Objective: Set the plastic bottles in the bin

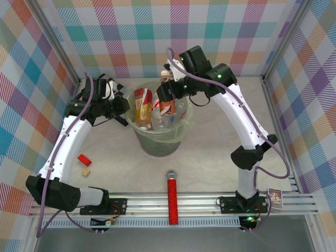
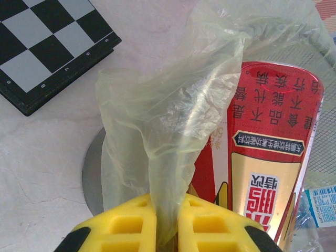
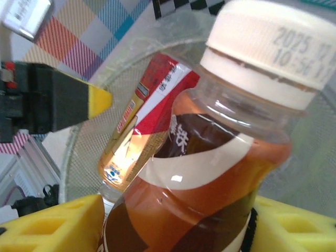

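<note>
Round translucent pale-green bin is sited mid-tabletop, somewhat nearer the far edge. A thin plastic liner is draped over its rim.

Liner film at the bin's left rim is pinched by the left gripper, jaws closed right down on it.

Cream-capped clear plastic bottle with a brown and orange label is seen tilted over the bin's far rim, between the jaws of the right gripper. Jaws are set about bottle-wide, one either side of the body. Whether they actually clamp it cannot be told.

Several plastic bottles are seen inside the bin. One is a red-and-yellow-labelled bottle, leaned against the left wall just beside the pinched liner.

Black-and-grey checkerboard is laid toward the far left corner, close behind the left gripper.

Open tabletop is found from the bin's right side to the right edge, and in front of the bin.

Small red block and tan cube are placed near the left edge, beside the left arm. Red glittery microphone with a grey head is laid across the near edge, centre.
</note>
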